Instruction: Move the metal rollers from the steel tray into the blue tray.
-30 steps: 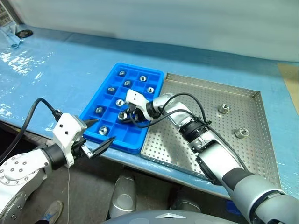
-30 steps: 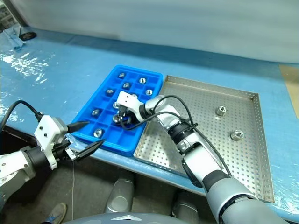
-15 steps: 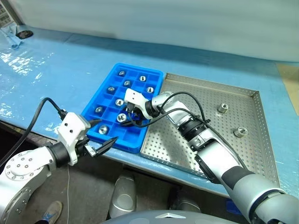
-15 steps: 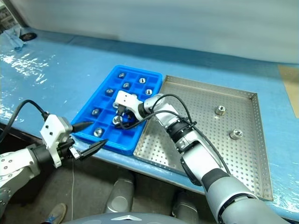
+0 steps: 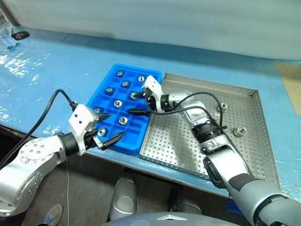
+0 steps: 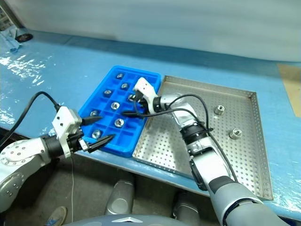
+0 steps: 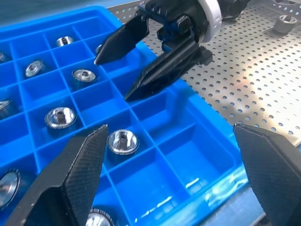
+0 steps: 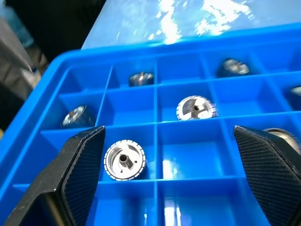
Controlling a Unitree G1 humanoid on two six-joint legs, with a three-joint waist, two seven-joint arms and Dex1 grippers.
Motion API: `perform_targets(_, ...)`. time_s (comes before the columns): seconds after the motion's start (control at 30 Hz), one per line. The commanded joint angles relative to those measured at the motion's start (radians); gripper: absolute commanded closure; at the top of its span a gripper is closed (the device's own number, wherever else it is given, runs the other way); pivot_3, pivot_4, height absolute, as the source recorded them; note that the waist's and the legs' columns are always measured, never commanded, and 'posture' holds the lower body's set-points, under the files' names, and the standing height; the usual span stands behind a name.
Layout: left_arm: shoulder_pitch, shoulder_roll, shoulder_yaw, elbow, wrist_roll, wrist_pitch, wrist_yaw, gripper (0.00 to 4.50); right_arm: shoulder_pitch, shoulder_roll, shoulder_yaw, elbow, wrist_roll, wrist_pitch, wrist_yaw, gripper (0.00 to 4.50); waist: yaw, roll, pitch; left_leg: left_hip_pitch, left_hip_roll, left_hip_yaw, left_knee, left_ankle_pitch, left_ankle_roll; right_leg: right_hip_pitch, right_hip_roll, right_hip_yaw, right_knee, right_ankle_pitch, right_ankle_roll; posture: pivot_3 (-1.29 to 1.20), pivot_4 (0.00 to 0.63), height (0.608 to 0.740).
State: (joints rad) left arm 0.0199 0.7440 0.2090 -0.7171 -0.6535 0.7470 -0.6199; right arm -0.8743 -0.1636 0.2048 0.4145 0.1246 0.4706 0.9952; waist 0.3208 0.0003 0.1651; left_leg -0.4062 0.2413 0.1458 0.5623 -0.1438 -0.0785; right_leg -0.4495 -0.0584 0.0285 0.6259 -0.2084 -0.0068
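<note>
Two spread grippers, both empty: left gripper (image 5: pixel 109 127) lower left at blue tray's (image 5: pixel 136 143) near edge, right gripper (image 5: pixel 138 104) mid-frame above its compartments holding metal rollers (image 5: pixel 122 120); two more (image 5: pixel 241 131) upper right on steel tray (image 5: pixel 178 146).

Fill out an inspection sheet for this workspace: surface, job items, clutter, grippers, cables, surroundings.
Surface: blue-covered table, glossy sheeting.
Job's things: blue tray holds most metal rollers, one per compartment; steel tray beside it on the robot's right, two rollers left near its far side.
Clutter: small objects at the table's far left corner, too small to identify.
Grippers: left gripper open at the blue tray's near edge; right gripper open above the blue tray, empty.
Cables: black cable on left arm; another along right forearm.
Surroundings: pale wall behind.
</note>
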Motion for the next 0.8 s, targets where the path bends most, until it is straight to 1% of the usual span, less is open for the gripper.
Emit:
perform_targets(0.03, -0.069, -0.008, -0.053, 0.054, 0.023, -0.042, -0.027, 0.00, 0.024, -0.053, -0.086, -0.112, 0.060, 0.028, -0.026, 0.05, -0.008, 0.000, 0.000, 0.000, 0.000, 0.000, 0.001, 0.000, 0.000, 0.000, 0.000, 0.000, 0.001, 0.000, 0.000, 0.38, 0.150, 0.740)
perform_targets(0.1, -0.107, -0.015, -0.089, 0.095, 0.039, -0.060, -0.048, 0.00, 0.048, -0.087, -0.118, -0.153, 0.077, 0.046, -0.045, 0.05, -0.014, 0.000, 0.000, 0.001, 0.000, 0.000, 0.001, 0.000, -0.001, 0.001, 0.000, 0.000, 0.001, 0.001, 0.000, 0.33, 0.150, 0.740)
perform_targets(0.3, -0.237, -0.051, -0.190, 0.229, 0.082, -0.117, -0.121, 0.00, 0.133, -0.177, -0.203, -0.293, 0.124, 0.115, -0.113, 0.05, -0.068, 0.000, 0.000, 0.001, -0.001, 0.000, 0.002, 0.002, -0.002, 0.000, 0.000, 0.000, 0.004, 0.001, -0.001, 0.20, 0.150, 0.740)
perform_targets(0.53, -0.345, -0.093, -0.275, 0.358, 0.125, -0.162, -0.210, 0.00, 0.240, -0.270, -0.251, -0.464, 0.176, 0.221, -0.155, 0.05, -0.162, 0.000, 0.000, 0.003, -0.001, 0.001, 0.005, 0.002, -0.003, -0.001, 0.000, 0.000, 0.010, 0.001, -0.002, 0.07, 0.150, 0.740)
perform_targets(0.63, -0.387, -0.109, -0.310, 0.407, 0.143, -0.186, -0.255, 0.00, 0.277, -0.309, -0.276, -0.523, 0.195, 0.262, -0.178, 0.05, -0.193, 0.000, 0.000, 0.004, -0.001, 0.002, 0.005, 0.003, -0.004, -0.002, 0.001, 0.000, 0.012, 0.001, -0.002, 0.02, 0.150, 0.740)
perform_targets(0.8, -0.460, -0.145, -0.351, 0.496, 0.173, -0.226, -0.311, 0.00, 0.336, -0.394, -0.309, -0.572, 0.179, 0.328, -0.243, 0.05, -0.216, 0.000, 0.000, 0.005, -0.002, 0.003, 0.006, 0.004, -0.005, -0.002, 0.000, 0.001, 0.013, 0.002, -0.002, -0.04, 0.150, 0.740)
